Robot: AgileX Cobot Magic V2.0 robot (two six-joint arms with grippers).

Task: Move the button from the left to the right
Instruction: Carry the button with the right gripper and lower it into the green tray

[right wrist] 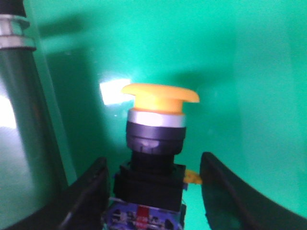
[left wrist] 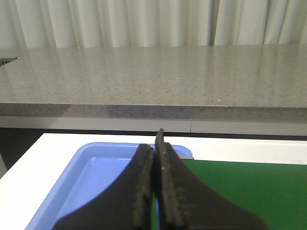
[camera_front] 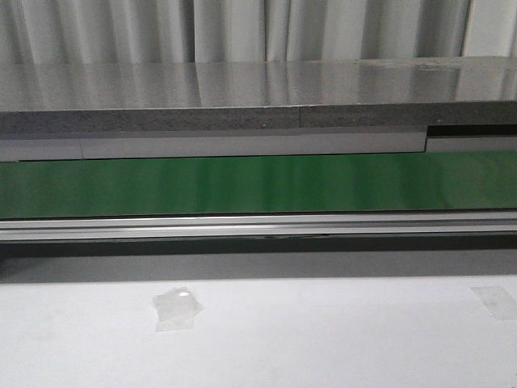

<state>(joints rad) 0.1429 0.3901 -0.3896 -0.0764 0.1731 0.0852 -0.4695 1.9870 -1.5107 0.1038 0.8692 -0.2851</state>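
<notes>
The button (right wrist: pixel 156 129) shows only in the right wrist view. It has a round yellow-orange cap, a silver ring and a black body with blue and red marks, and it stands on the green belt (right wrist: pixel 240 72). My right gripper (right wrist: pixel 153 160) is closed on the button, with one finger on each side of the button's black body. My left gripper (left wrist: pixel 156 143) is shut and empty above a blue tray (left wrist: pixel 96 167). Neither gripper nor the button shows in the front view.
The green conveyor belt (camera_front: pixel 258 184) runs across the front view, behind a metal rail (camera_front: pixel 258 226). A grey counter (camera_front: pixel 258 97) lies beyond it and a white table (camera_front: pixel 323 339) in front. A shiny metal bar (right wrist: pixel 19 120) stands beside the button.
</notes>
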